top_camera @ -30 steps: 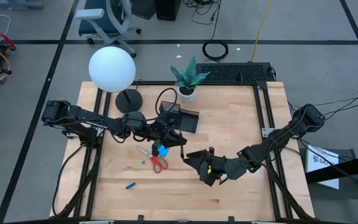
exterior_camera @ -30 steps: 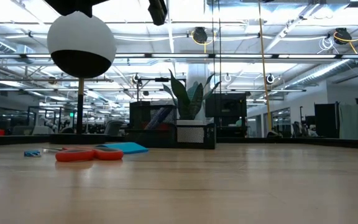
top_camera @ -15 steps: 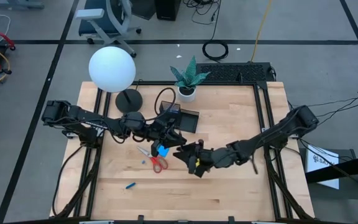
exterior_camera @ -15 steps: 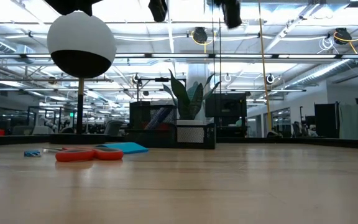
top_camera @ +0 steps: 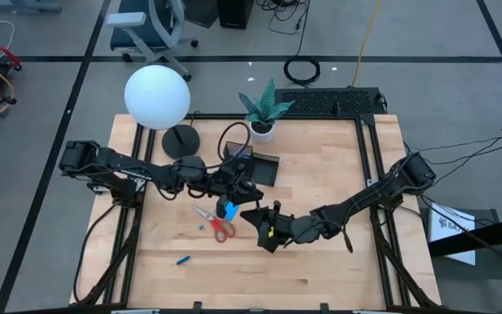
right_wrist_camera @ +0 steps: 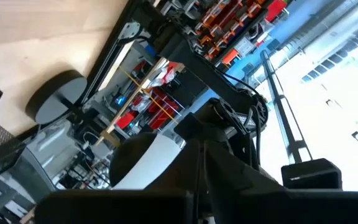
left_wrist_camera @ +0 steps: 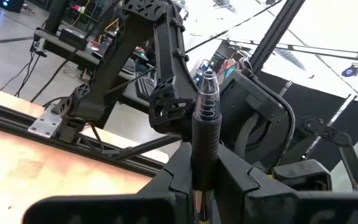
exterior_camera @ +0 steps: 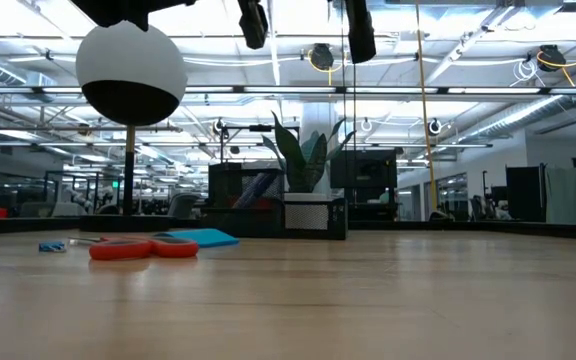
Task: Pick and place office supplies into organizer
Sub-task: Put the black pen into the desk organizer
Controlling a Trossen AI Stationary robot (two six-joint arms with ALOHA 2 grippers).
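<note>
Wooden table [top_camera: 321, 174]: pen [left_wrist_camera: 205, 124] is clamped by left gripper [top_camera: 249, 194]; collision is risked with closed, empty right gripper [top_camera: 255, 218] just beside.

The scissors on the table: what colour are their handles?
Red. The scissors show this best in the high view, lying on the wooden table.

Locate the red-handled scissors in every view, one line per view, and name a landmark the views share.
High view: scissors lie on the wood left of centre, beside the blue note pad.
Low view: their red handles rest at left, in front of the note pad.
Left wrist view: not in it.
Right wrist view: not in it.
Shared landmark: the white plant pot.
</note>
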